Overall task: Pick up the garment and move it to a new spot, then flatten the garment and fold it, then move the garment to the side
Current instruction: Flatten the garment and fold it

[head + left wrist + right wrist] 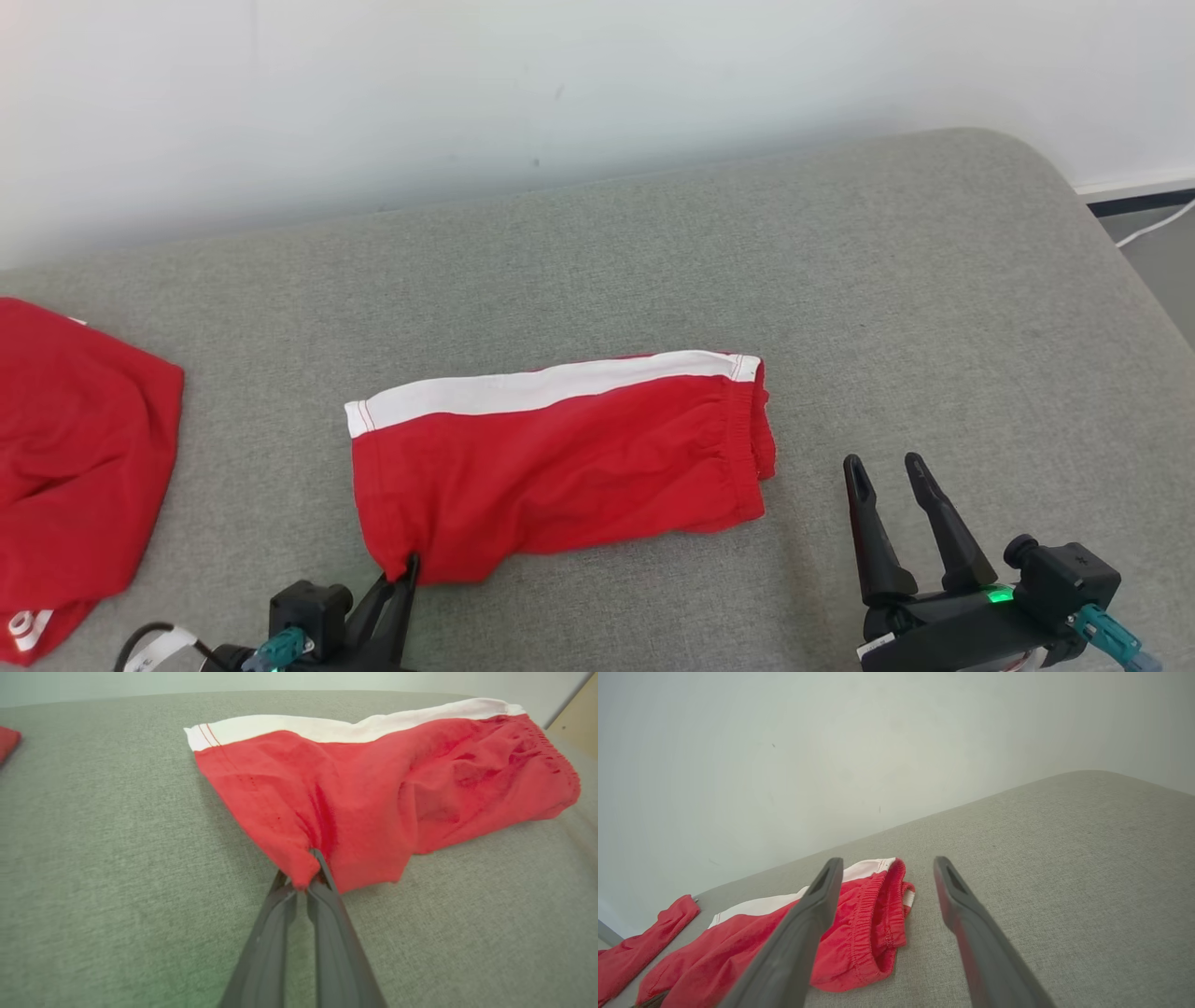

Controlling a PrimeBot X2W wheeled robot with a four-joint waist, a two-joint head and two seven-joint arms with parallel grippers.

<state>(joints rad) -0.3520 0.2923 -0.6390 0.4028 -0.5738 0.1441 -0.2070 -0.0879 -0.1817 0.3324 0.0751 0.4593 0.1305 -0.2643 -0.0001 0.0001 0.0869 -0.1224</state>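
A red garment [560, 457] with a white band along its far edge is seen lying folded at the centre of the head view, stretched lengthwise on a grey upholstered surface [887, 280]. Its gathered waistband is turned to the right of the frame and its hemmed end to the left. The garment's lower left corner is pinched between the clenched fingers of the left gripper [408, 566], which enters from the bottom edge, left of centre. In the left wrist view the red cloth is shown bunched and drawn up where the two dark fingers [338, 942] are clamped on it, while the rest is left resting on the surface. The right gripper [883, 463] is held at the lower right of the head view, its fingers spread wide and released. It is near the waistband end but apart from it, and a green light is lit on its body. A second red cloth [75, 448] is laid at the left edge of the frame, well apart from the garment. A pale wall [467, 93] is seen behind the surface, and a white cable [1153, 227] is seen at the upper right.
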